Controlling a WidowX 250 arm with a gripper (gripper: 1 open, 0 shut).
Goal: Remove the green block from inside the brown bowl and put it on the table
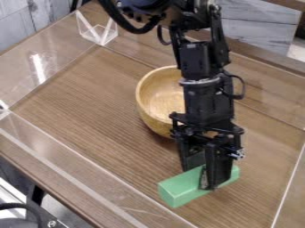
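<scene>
The green block [180, 189] lies flat on the table [95, 98] near its front right edge, in front of the brown bowl [163, 99]. The bowl's inside shows nothing in it. My gripper [211, 183] points straight down over the block's right half, with its dark fingers shut on the green block at the table's surface. The black arm rises behind it and hides the bowl's right rim.
Low clear plastic walls [53, 53] run along the table's edges, one close in front of the block. A clear bracket [98, 32] stands at the back left corner. A black cable loop [234, 86] sticks out of the arm beside the bowl.
</scene>
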